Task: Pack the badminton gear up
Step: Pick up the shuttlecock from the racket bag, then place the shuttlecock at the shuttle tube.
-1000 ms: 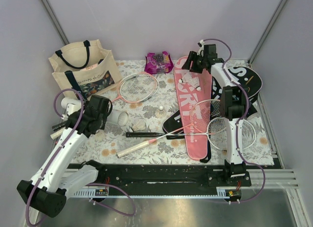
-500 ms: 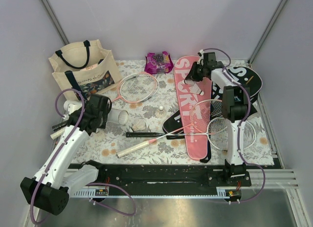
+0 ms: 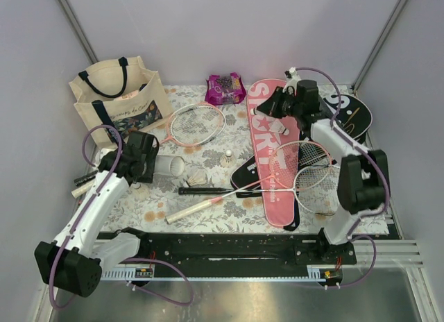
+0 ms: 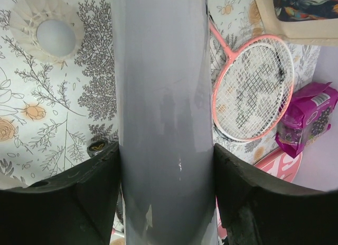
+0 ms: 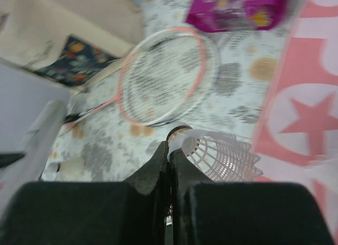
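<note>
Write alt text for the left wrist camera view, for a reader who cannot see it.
The left gripper clasps a pale grey tube that runs up the middle of the view, one black finger on each side. Behind it, on floral cloth, lie a white shuttlecock at upper left and a pink racket at right.

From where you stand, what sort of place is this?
Probably a robot test cell: plain grey walls close it in, two arms are bolted to a rail, and rackets lie staged on a floral cloth.
</note>
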{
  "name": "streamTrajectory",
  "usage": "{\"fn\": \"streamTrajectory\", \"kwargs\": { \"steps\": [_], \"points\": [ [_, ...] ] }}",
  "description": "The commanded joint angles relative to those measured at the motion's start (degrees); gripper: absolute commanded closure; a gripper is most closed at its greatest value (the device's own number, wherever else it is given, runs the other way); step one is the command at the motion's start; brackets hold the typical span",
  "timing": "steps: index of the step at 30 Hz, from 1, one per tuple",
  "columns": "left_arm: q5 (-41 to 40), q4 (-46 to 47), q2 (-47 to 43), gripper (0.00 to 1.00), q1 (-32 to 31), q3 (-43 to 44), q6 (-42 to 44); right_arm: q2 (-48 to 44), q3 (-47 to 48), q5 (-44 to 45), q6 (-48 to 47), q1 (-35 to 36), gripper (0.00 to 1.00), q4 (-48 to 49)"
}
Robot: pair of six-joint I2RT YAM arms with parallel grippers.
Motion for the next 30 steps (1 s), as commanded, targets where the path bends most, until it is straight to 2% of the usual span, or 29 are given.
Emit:
{"fn": "streamTrajectory", "kwargs": {
  "steps": [1, 6, 9, 12, 18, 23, 30],
  "points": [
    [3.9, 0.6, 0.8, 0.91, 0.8, 2.8, -1.6, -15.8, -11.0, 1.4, -2.4, 10.2, 1.0, 15.6],
    [6.5, 0.1, 1.7, 0.92, 1.0, 3.8, -2.0, -26.5, -21.3, 7.8, -14.0, 25.9, 0.97, 26.1],
    [8.4, 0.1, 1.8, 0.93, 1.0, 3.8, -2.5, -28.3, -23.5, 9.4, -22.7, 33.3, 0.96, 29.3],
    [10.4, 0.1, 2.1, 0.93, 1.0, 4.0, -2.7, -28.5, -25.7, 10.7, -27.8, 37.7, 0.96, 33.6],
    [11.9, 0.1, 2.3, 0.95, 1.0, 4.7, -2.2, -26.4, -26.1, 13.1, -32.9, 43.7, 0.97, 35.1],
    [8.8, -2.4, 1.5, 0.96, 1.0, 6.5, -1.3, -25.4, -26.7, 15.3, -34.2, 45.3, 0.97, 35.7],
    [9.4, -1.6, -1.5, 0.96, 1.0, 6.6, -0.8, -23.0, -26.7, 10.9, -40.7, 45.7, 0.95, 35.8]
  ]
}}
